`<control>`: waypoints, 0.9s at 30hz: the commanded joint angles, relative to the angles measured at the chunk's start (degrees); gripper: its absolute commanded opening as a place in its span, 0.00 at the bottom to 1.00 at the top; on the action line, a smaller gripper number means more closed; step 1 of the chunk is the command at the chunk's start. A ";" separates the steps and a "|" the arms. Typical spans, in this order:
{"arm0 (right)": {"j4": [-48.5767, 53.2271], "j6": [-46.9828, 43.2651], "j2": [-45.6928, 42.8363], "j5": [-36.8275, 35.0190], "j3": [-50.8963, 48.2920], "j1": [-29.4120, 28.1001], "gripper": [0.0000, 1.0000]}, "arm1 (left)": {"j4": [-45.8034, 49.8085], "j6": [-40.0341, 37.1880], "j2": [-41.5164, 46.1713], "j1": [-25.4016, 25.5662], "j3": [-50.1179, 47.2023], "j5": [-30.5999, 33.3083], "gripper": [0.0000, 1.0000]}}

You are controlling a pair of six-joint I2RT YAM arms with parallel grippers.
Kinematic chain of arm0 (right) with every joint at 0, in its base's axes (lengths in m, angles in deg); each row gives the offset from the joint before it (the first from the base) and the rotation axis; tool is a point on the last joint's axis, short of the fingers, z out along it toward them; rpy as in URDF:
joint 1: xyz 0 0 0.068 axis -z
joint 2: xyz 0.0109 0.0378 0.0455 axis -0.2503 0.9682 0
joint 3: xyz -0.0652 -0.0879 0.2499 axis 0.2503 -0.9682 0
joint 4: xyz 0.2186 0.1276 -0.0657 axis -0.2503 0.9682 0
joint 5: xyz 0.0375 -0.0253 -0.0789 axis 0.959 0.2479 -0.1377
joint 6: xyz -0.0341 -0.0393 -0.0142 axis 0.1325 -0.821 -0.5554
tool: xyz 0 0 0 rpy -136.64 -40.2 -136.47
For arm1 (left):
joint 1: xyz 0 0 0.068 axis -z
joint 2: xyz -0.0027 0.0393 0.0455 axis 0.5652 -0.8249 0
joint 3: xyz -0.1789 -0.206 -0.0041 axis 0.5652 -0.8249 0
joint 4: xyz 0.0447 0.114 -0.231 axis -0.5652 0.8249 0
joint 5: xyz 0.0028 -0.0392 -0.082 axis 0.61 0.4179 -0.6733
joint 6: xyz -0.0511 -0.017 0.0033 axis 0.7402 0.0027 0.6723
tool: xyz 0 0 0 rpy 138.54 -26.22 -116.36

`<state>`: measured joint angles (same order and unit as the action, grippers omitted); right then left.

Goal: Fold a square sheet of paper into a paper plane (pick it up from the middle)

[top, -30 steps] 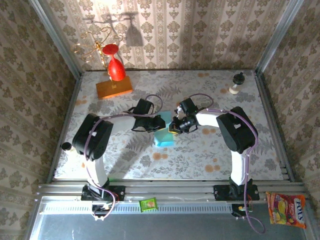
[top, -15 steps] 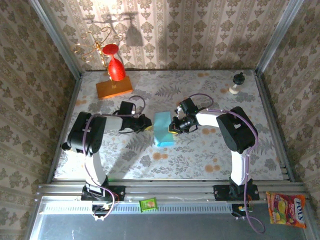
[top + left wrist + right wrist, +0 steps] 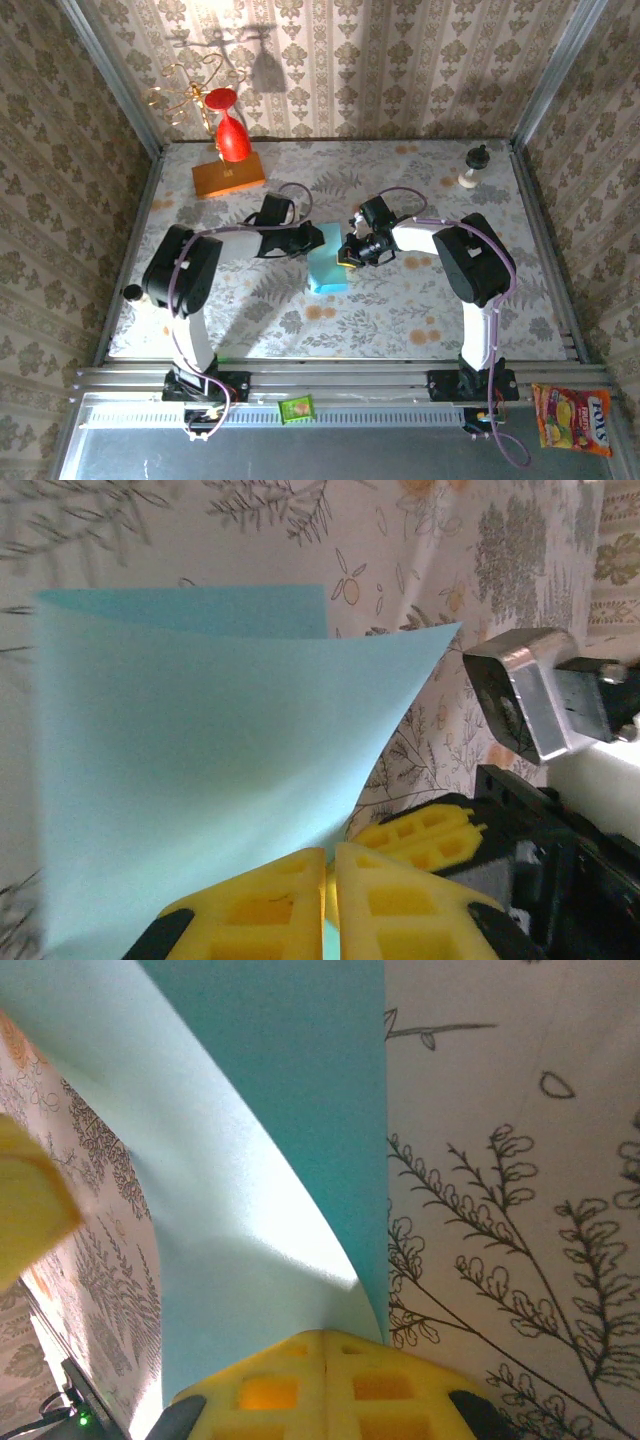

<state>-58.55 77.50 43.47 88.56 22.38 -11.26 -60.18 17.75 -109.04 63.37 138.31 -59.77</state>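
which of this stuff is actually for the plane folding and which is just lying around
For the job: paper, left gripper, right gripper.

Lying about: orange block, red glass, green packet, sweets bag.

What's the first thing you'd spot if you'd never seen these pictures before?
The light-blue sheet of paper in the middle of the flowery table stands out first. It curls up where the right gripper pinches its right edge, and the left gripper, slightly open, sits at its left edge. Next comes the bright red wine glass at the orange block in the far left corner.
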 commanded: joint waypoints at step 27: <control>12.35 -1.71 7.61 -14.16 -4.84 0.80 0.06 | 6.09 -1.67 3.07 -3.29 3.71 4.07 0.11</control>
<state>-58.55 77.11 43.58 88.71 22.38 -11.16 -54.85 16.00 -103.82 59.59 140.52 -56.27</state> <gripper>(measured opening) 0.065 0.106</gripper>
